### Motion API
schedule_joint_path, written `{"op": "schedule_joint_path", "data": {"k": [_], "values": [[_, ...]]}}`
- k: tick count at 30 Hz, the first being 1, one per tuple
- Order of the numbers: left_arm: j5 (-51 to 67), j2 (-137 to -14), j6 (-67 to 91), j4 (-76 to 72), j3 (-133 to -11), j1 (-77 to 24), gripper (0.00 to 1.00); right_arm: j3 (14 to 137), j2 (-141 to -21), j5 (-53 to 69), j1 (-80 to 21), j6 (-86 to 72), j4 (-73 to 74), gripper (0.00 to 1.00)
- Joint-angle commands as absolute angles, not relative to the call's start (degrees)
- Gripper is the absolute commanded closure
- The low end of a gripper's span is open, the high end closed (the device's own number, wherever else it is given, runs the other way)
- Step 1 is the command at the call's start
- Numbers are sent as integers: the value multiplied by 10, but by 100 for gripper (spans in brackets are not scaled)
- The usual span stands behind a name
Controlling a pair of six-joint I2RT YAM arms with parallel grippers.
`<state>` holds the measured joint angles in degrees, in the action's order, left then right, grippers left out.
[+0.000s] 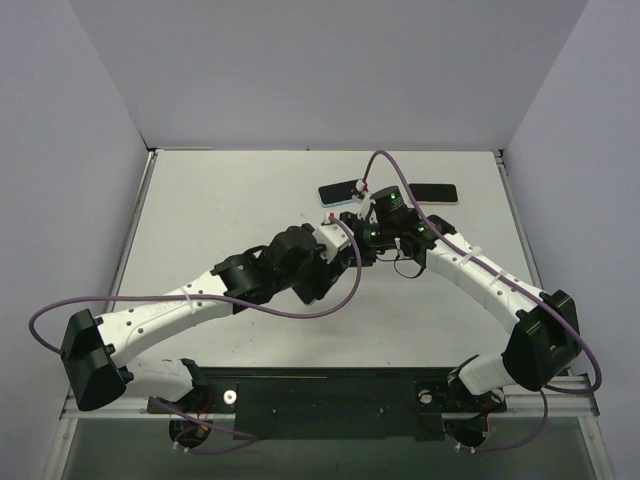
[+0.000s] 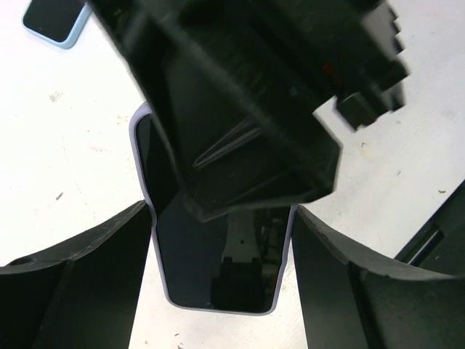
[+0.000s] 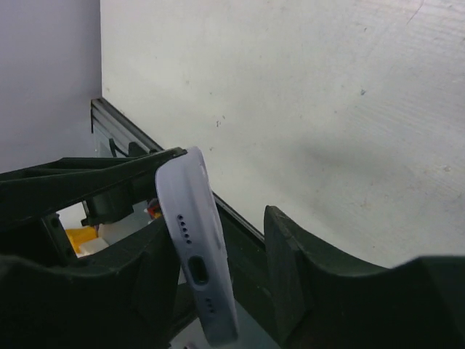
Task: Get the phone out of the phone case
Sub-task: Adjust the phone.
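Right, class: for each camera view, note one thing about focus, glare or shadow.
Top external: even light, only faint shadows on the table. Left wrist: the glossy phone screen mirrors dark hardware. Right wrist: the end of the phone case is sharp, the dark foreground soft.

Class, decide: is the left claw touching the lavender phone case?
Touching. The left wrist view shows both fingers of the left claw pressed against the long edges of the lavender rounded phone case, no gap.
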<state>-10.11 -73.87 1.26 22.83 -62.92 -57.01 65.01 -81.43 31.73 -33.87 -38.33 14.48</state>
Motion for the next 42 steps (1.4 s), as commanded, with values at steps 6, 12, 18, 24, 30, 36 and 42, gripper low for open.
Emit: {"op": "schedule_joint_path", "data": {"k": [6, 12, 18, 24, 30, 36, 42], "values": [[-135, -719, 17, 183, -648, -578, 89, 665, -823, 342, -348, -399, 108, 100], [-160, -651, 65, 121, -607, -543, 22, 572, -745, 339, -291, -511, -66, 100], [-111, -570, 177, 37, -548, -437, 11, 498, -666, 319, -239, -576, -194, 100], [0, -602, 285, 9, -542, -375, 7, 421, -593, 240, -246, -631, -377, 100], [172, -612, 482, -249, -441, -291, 6, 343, -558, 136, -270, -667, -537, 100], [220, -644, 648, -525, -360, -290, 6, 373, -593, 130, -310, -668, -568, 100], [232, -668, 720, -579, -353, -293, 12, 373, -623, 134, -334, -678, -616, 100]]}}
